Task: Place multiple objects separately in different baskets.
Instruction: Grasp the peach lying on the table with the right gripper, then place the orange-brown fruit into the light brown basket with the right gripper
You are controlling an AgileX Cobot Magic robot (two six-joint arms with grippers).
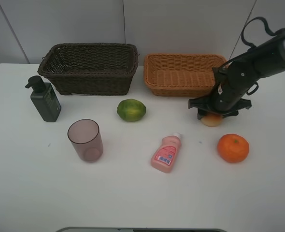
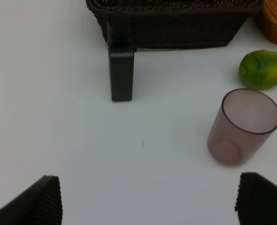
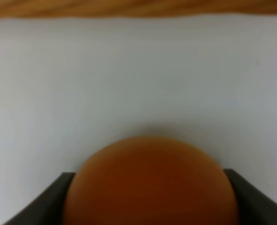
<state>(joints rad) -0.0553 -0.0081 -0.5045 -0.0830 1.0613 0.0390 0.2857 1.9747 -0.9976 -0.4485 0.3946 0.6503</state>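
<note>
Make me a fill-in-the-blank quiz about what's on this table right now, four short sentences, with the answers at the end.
1. ____ of the six objects lies inside the dark brown basket or the orange-tan basket.
2. The right end effector grips the peach-red fruit, while the left end effector is ____.
3. The translucent pink cup stands ____, but the pink bottle lies on its side.
4. The round fruit nearest the cup is ____ in colour.

Answers: none; open; upright; green.
</note>
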